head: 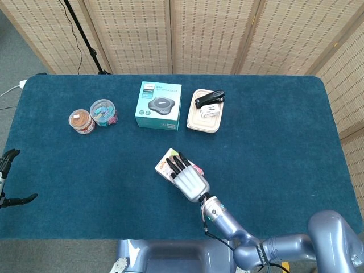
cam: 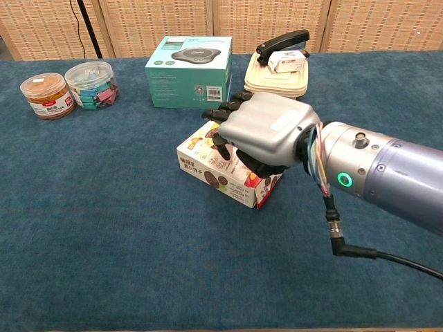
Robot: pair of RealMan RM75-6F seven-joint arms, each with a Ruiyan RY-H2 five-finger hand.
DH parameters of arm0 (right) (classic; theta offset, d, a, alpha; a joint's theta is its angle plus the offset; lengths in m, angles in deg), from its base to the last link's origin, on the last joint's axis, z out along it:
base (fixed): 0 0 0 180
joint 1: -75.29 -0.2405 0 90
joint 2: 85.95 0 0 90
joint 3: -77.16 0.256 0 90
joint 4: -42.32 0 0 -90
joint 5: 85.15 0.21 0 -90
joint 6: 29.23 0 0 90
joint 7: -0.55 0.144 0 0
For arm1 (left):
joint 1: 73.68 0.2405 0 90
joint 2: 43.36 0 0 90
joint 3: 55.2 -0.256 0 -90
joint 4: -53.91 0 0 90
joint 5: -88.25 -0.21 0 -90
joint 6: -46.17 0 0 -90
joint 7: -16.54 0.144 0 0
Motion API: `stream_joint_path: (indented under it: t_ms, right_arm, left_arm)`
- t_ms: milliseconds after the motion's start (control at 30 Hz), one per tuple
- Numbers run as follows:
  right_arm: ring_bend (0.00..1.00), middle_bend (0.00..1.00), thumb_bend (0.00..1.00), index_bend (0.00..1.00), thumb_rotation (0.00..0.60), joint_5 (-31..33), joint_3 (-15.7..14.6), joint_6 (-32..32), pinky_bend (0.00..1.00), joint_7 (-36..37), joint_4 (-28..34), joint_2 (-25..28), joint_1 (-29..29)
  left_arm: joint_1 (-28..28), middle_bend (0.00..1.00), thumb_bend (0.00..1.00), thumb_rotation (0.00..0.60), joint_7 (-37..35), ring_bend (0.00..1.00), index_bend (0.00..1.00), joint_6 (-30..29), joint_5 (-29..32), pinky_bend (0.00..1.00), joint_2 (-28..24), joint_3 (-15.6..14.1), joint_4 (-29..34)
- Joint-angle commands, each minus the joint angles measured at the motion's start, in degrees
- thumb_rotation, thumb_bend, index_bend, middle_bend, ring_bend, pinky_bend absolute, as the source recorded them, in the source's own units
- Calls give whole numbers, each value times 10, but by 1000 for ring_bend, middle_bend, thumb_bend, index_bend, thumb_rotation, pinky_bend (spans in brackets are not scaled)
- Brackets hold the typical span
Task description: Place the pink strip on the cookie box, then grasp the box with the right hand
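Note:
The cookie box (cam: 211, 169), white with cookie pictures, lies flat in the middle of the blue table; the head view shows its far corner (head: 167, 160). My right hand (cam: 266, 131) lies over its top, fingers curled across the far edge and thumb over the top, not gripping it. The same hand appears in the head view (head: 189, 181). A bit of the pink strip (head: 197, 169) peeks out on the box beside the hand; the chest view hides it under the palm. My left hand (head: 8, 170) is at the far left edge, raised, fingers apart and holding nothing.
Behind the cookie box stand a teal box (cam: 188, 71) and a cream lidded container (cam: 275, 79) with a black stapler (cam: 282, 40) on it. Two small round jars (cam: 47, 95), (cam: 91, 84) sit at the back left. Woven screens close off the far side.

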Motion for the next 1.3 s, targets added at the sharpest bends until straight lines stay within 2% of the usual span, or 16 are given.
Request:
stream_joint_path:
  t_ms: [33,633,1067,1300]
  right_arm:
    - [0,0,814,358,600,1,-1,-1,0,1,-4,-3,1]
    - [0,0,814,355,600,13,12,-11,0,-8,-22,-26,-11]
    - [0,0,814,356,600,-2,7,2,0,-1,3,-2,-3]
    - [0,0,814,344,600,5,11,-5,0,-3,-4,-10,-7]
  left_arm:
    - [0,0,51,600,-2,0,0,0,0,0,0,0,-1]
    - [0,0,52,600,-9,0,0,3,-4,0,-2,-1,-4]
    - [-1,0,50,600,1,0,0,2,-4,0,0,-2,1]
    - [-1,0,51,600,6,0,0,1,-3,0,1,-3,3]
